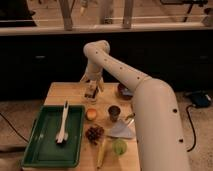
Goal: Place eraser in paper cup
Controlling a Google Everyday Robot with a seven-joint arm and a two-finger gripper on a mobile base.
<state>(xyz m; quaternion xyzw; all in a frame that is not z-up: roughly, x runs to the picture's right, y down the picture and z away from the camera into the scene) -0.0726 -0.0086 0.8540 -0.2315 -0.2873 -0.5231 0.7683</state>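
My gripper (91,92) hangs well above the far part of the wooden table (60,92), left of the dark red bowl (123,90). A small pale object sits at its tip. It may be the eraser, and I cannot tell whether it is held. The paper cup (114,112), small, dark and tapered, stands upright near the table's middle. It is to the right of the gripper and nearer the front. An orange fruit (91,114) lies just left of the cup.
A green tray (35,150) with a white utensil (62,125) fills the left front. Dark grapes (94,133), a banana (101,152), a green fruit (119,146) and a grey napkin (121,130) lie in front of the cup. My arm (150,100) spans the right side.
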